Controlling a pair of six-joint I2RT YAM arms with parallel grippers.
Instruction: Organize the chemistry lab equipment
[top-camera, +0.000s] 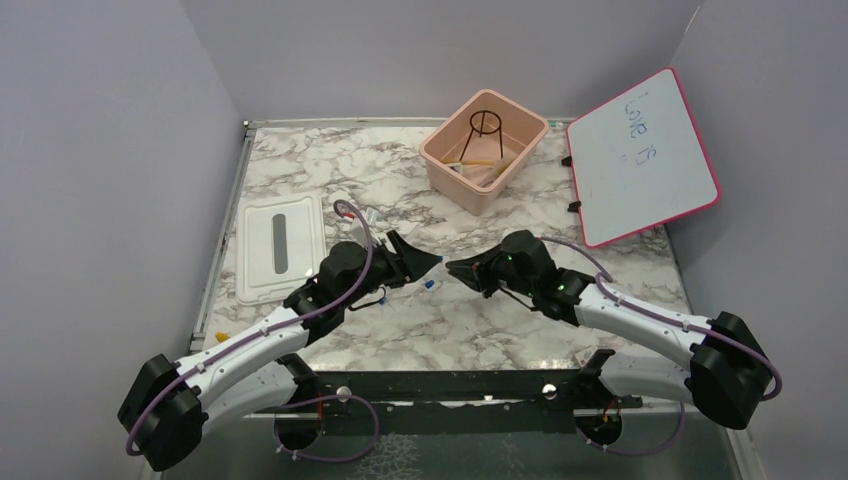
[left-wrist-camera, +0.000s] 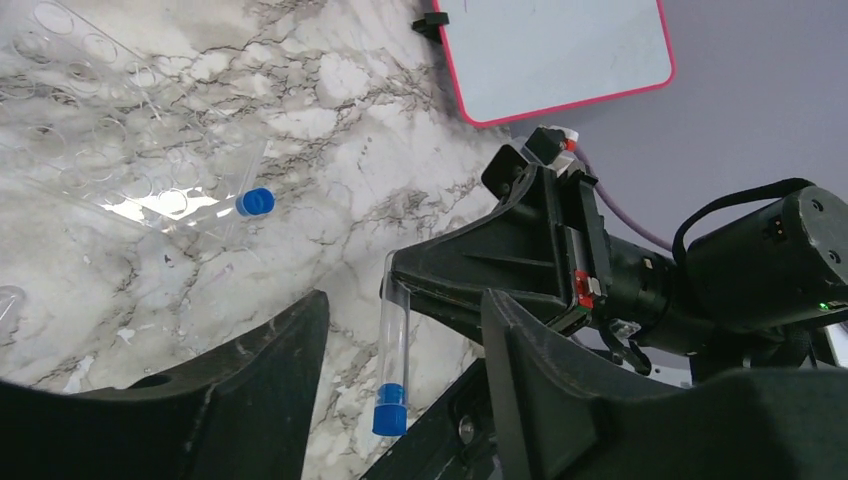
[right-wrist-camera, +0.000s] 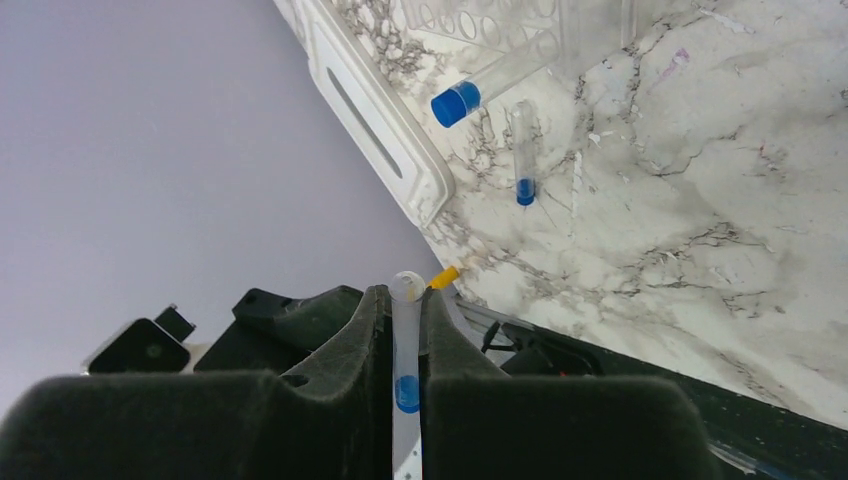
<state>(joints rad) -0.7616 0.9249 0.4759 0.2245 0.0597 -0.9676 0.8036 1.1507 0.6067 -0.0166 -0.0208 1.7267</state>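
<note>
My right gripper is shut on a thin clear tube with a blue cap, which hangs upright from its fingertips in the left wrist view. My left gripper is open, with its jaws on either side of that tube and not touching it. In the top view the two grippers meet tip to tip at mid-table. A larger blue-capped tube and a small blue-tipped tube lie on the marble. The black wire tripod stands in the pink bin.
The bin's white lid lies flat at the left. A clear plastic tube rack lies by the larger tube. The pink-framed whiteboard leans at the back right. A small yellow piece sits at the table's near edge.
</note>
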